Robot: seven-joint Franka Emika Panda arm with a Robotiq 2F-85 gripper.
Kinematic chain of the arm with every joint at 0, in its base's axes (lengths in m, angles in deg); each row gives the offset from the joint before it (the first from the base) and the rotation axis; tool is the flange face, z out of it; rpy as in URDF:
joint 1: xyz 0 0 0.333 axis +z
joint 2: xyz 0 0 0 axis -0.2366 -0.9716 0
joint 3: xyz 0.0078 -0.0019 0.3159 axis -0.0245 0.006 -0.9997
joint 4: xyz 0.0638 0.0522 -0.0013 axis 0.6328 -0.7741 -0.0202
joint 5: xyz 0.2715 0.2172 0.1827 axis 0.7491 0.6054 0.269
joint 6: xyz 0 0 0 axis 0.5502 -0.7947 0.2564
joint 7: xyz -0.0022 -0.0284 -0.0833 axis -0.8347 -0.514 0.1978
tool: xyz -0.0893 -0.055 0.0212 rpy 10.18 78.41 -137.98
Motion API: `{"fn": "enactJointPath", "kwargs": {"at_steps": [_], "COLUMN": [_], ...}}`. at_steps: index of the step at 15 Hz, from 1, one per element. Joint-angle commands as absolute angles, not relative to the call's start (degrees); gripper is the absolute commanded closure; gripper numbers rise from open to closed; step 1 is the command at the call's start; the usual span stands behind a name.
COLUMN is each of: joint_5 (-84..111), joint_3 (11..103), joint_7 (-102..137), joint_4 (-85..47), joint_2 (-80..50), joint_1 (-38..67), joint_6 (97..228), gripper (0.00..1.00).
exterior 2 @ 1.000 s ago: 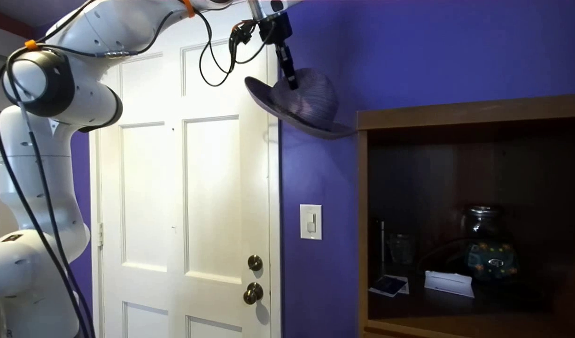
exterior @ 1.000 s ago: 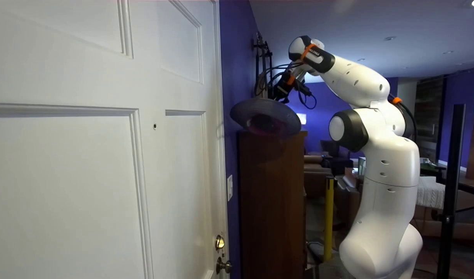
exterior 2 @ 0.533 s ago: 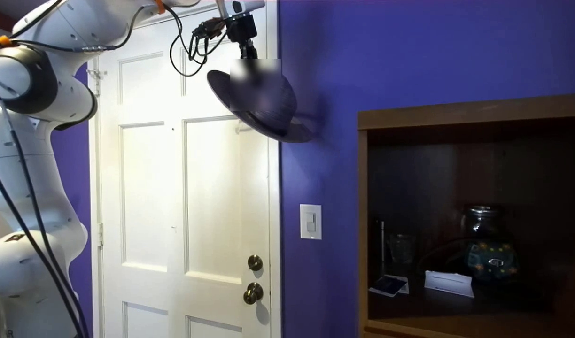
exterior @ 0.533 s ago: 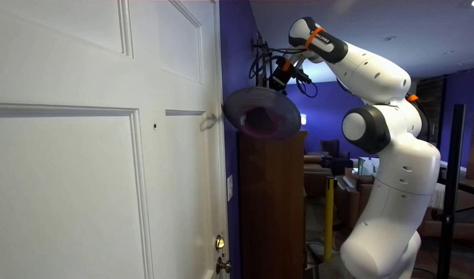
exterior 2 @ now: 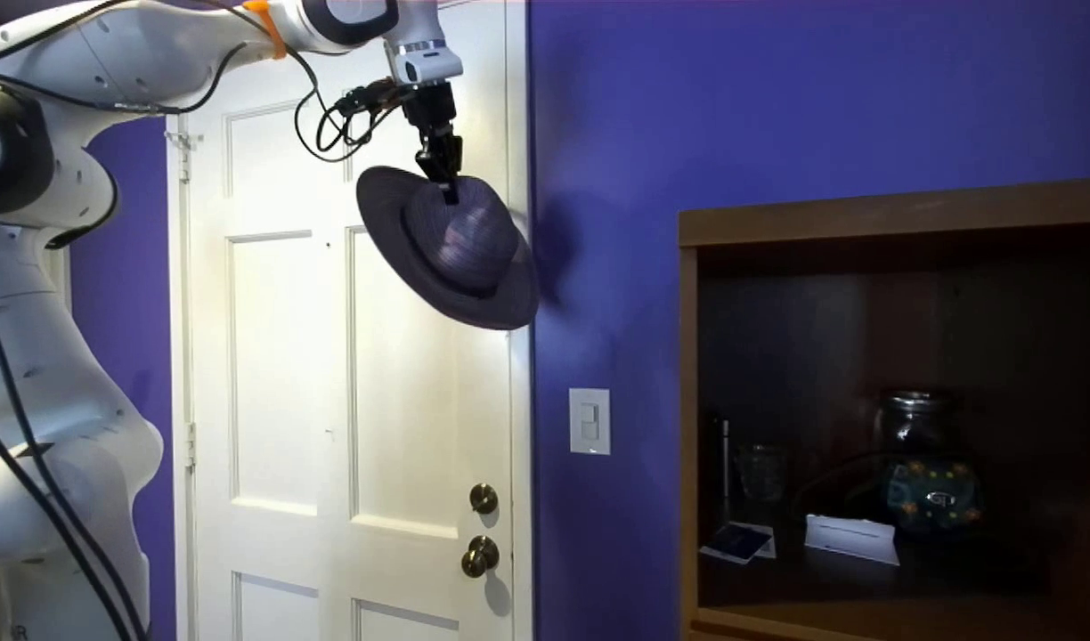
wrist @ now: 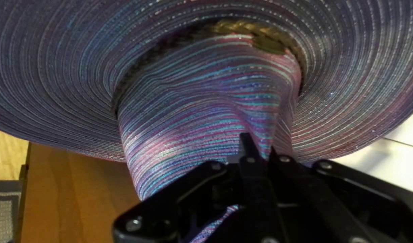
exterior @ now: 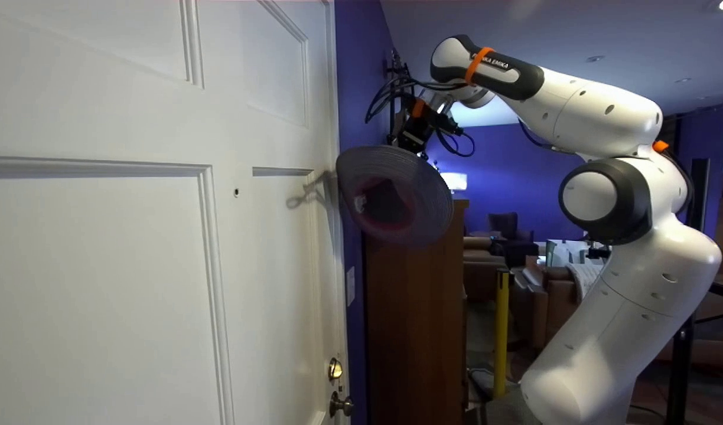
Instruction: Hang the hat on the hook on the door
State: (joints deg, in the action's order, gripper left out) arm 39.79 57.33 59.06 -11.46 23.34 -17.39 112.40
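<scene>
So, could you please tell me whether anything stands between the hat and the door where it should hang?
Nothing visible does: both exterior views show no obstacle between the hat, pinched in the gripper, and the door.

Pinching a fold in the crown of the hat (wrist: 179, 135) between the black fingertips (wrist: 247, 145) of the gripper (wrist: 259, 145), set close together. Spreading a broad ringed brim above the grip, tinged purple and blue. Wearing a braided golden-brown band (wrist: 240, 26) around the crown's base. Looking past the brim to brown wood (wrist: 75, 195) at lower left and a white surface (wrist: 404, 168) at right.
</scene>
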Motion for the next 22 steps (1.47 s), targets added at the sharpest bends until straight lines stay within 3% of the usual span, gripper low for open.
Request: {"fn": "enactJointPath", "kwargs": {"at_steps": [1,5,6,22], "joint_5": [35.4,29.5,30.1,30.9], "joint_3": [57.6,54.9,57.7,51.8], "joint_7": [66.9,74.0,70.9,89.9], "joint_4": [-23.4,-31.4,-25.2,-37.6], "joint_2": [30.7,33.5,29.8,33.7], "joint_1": [-12.2,-9.4,-7.8,-2.3], "joint_6": [119.2,122.7,118.9,120.3], "gripper": [0.99,0.99,0.96,0.99]}}
